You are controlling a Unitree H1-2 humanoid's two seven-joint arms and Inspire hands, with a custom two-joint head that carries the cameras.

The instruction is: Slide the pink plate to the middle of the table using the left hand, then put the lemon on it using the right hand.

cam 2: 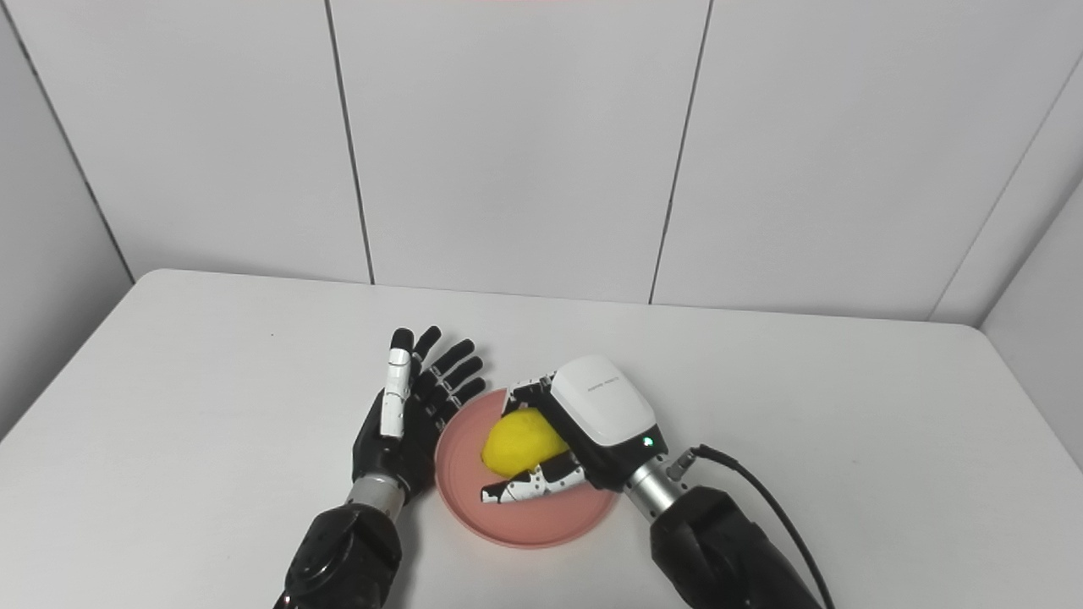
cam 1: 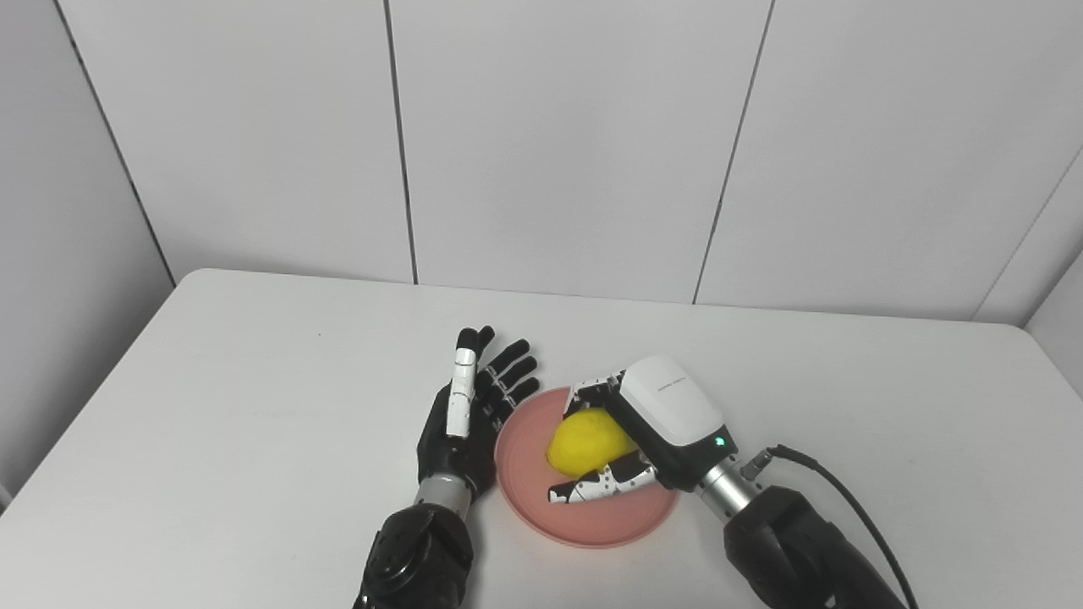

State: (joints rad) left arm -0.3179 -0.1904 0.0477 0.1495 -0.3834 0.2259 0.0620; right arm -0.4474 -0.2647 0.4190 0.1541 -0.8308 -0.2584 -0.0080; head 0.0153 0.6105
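The pink plate (cam 1: 609, 520) lies on the white table (cam 1: 254, 406) near the front middle. My right hand (cam 1: 651, 423) is over the plate, its fingers curled around the yellow lemon (cam 1: 584, 440), which sits at or just above the plate's surface. My left hand (cam 1: 474, 402) stands edge-up just left of the plate, fingers straight and spread, holding nothing, its palm against or very close to the plate's left rim. The same scene shows in the right eye view, with the lemon (cam 2: 518, 443) and plate (cam 2: 541, 520).
A black cable (cam 1: 846, 499) runs from my right wrist toward the lower right. White wall panels (cam 1: 550, 144) rise behind the table's far edge.
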